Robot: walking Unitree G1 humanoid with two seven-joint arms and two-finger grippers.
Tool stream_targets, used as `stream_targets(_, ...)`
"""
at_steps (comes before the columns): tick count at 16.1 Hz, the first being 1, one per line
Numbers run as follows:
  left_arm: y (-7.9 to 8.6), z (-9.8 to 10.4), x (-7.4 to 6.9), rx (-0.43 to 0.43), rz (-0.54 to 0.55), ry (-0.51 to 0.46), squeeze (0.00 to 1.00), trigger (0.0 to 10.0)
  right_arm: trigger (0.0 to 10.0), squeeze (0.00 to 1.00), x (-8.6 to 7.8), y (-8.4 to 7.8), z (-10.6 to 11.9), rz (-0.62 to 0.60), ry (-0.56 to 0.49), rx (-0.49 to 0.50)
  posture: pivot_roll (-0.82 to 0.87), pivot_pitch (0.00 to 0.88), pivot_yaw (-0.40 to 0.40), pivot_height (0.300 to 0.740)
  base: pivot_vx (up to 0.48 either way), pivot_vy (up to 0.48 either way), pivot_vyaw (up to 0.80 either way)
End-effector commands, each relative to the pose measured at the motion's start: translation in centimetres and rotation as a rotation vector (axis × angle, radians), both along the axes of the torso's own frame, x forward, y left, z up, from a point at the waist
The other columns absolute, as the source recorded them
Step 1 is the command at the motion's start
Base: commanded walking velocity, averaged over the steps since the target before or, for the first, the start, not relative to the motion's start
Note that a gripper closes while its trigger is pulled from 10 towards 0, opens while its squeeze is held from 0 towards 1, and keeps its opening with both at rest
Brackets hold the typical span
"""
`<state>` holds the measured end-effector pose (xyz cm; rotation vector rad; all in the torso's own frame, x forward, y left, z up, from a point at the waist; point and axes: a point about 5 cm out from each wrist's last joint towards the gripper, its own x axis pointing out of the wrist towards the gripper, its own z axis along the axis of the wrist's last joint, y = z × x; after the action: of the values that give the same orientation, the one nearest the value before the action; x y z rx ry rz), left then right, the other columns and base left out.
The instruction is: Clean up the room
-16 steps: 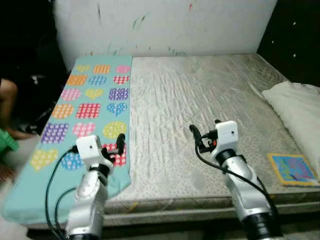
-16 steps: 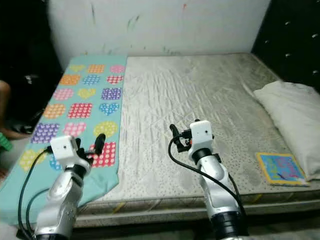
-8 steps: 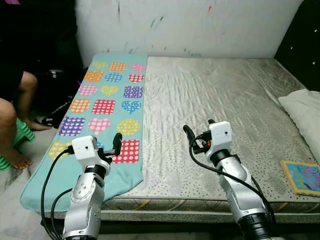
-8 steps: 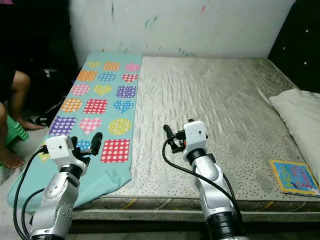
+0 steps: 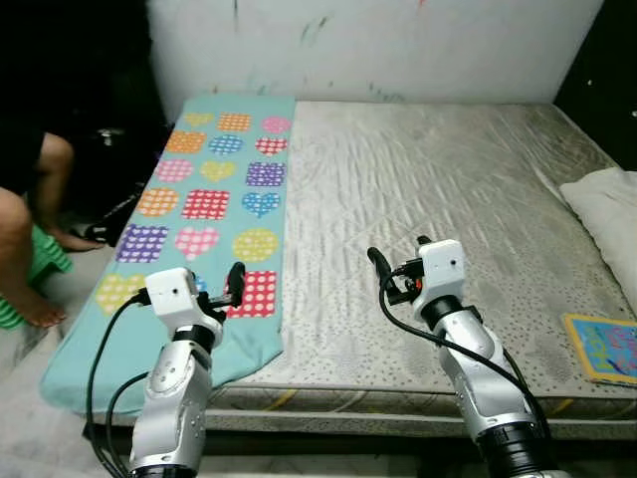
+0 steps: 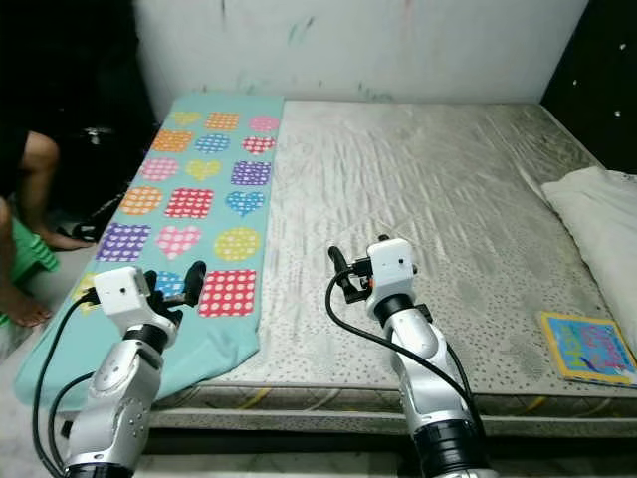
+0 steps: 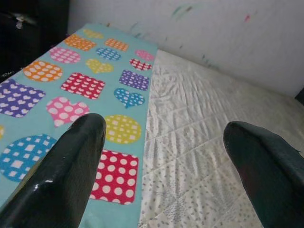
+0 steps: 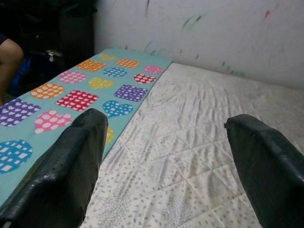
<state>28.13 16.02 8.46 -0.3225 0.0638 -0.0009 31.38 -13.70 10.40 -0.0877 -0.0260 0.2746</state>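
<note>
Spanning most of the view, bare quilted mattress (image 5: 438,199) butts against marked white wall (image 5: 398,45) at its far edge. Teal blanket (image 5: 199,214) with dotted hearts and squares covers the mattress's left strip; its near corner hangs over the front edge. White pillow (image 5: 607,204) lies at right edge, colourful book (image 5: 605,347) just in front of it near the front edge. Person's bare legs (image 5: 30,239) sit left of bed. Left gripper (image 5: 231,289), fingers apart, hovers over blanket's near end. Right gripper (image 5: 393,274), fingers apart, holds nothing above open mattress.
</note>
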Motion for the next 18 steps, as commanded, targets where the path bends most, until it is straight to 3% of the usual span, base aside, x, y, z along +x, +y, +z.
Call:
stream_targets(1, 0.33, 0.08, 0.18, 0.006, 0.006, 0.005, 0.00, 10.0, 10.0, 0.00, 0.05, 0.11, 0.16, 0.001, -0.006, -0.002, -0.17, 0.000, -0.002, 0.740, 0.000, 0.480, 0.00)
stream_targets(3, 0.36, 0.16, 0.20, 0.009, 0.012, 0.000, 0.00, 10.0, 10.0, 0.00, -0.04, 0.19, 0.16, 0.016, -0.014, -0.020, -0.17, 0.000, -0.002, 0.740, 0.000, 0.480, 0.00)
stream_targets(8, 0.55, 0.61, 0.09, 0.001, 0.003, -0.044, 0.00, 10.0, 10.0, 0.00, -0.02, 0.23, 0.12, 0.019, -0.013, -0.023, -0.17, 0.000, -0.002, 0.740, 0.000, 0.000, 0.00)
stream_targets(18, 0.43, 0.45, -0.02, 0.007, -0.006, -0.033, 0.00, 10.0, 10.0, 0.00, -0.11, 0.20, 0.03, 0.019, -0.016, -0.035, -0.17, 0.000, -0.002, 0.740, 0.315, 0.000, 0.00)
